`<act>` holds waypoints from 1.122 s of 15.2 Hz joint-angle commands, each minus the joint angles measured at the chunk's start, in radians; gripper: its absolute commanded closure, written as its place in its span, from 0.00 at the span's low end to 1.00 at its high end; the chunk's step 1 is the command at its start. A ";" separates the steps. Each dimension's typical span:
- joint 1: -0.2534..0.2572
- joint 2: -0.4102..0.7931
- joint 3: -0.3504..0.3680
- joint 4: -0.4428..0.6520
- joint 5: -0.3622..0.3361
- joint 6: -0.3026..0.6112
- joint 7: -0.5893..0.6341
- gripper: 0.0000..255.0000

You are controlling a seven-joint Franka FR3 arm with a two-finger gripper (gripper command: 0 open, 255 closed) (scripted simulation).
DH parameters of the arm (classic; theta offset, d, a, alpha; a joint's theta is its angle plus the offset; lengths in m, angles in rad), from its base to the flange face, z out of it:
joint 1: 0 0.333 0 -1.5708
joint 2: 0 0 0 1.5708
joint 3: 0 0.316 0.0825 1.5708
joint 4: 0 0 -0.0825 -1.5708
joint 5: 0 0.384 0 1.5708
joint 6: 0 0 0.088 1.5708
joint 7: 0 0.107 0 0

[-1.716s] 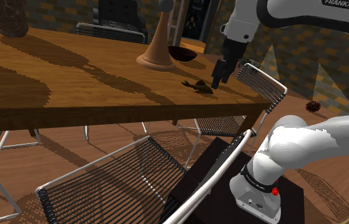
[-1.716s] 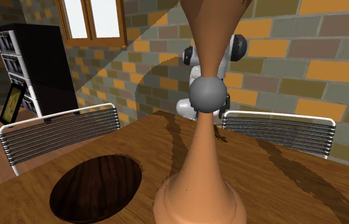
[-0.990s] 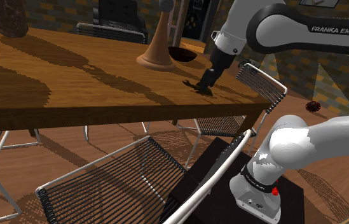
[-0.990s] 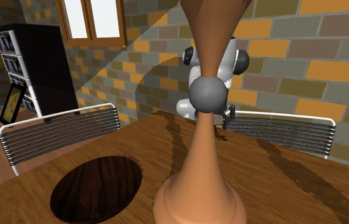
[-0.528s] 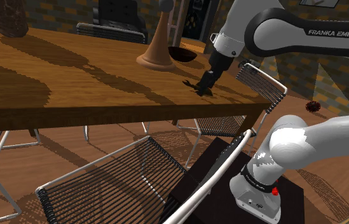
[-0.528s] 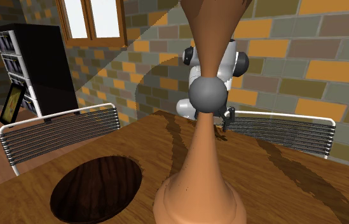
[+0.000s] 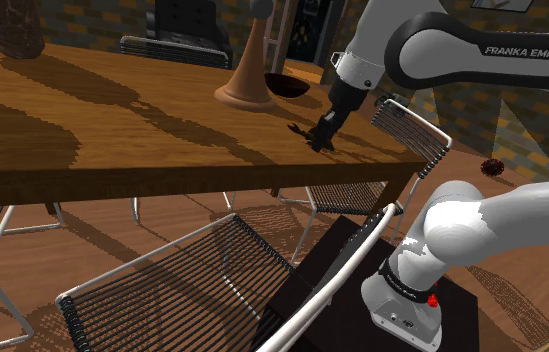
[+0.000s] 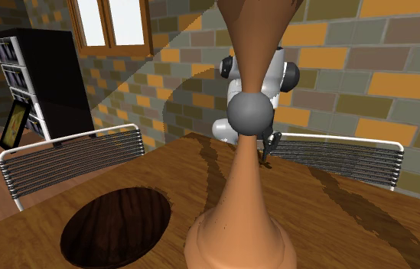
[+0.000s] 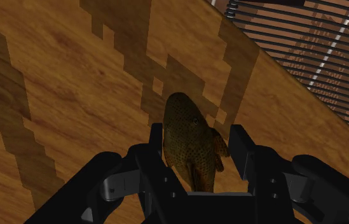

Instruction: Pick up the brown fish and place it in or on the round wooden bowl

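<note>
The jaws have narrowed since a moment ago and now pinch the fish (image 9: 189,137), which lies on the table (image 9: 71,95) near its edge. The grasp looks made, so lifting comes next, toward the bowl (image 7: 287,84), at eleven o'clock from the fish in the shoulder view.

Tail of brown fish (image 9: 185,124) hidden behind hand (image 9: 196,135)

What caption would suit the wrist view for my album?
Black jaws clasp a speckled brown fish on the wooden table.
</note>
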 commanded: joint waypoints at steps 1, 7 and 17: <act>0.000 0.001 0.000 -0.001 0.000 0.000 0.000 1.00; -0.002 0.003 -0.002 0.041 -0.002 -0.039 -0.002 1.00; -0.007 0.027 -0.009 0.189 -0.008 -0.163 -0.009 1.00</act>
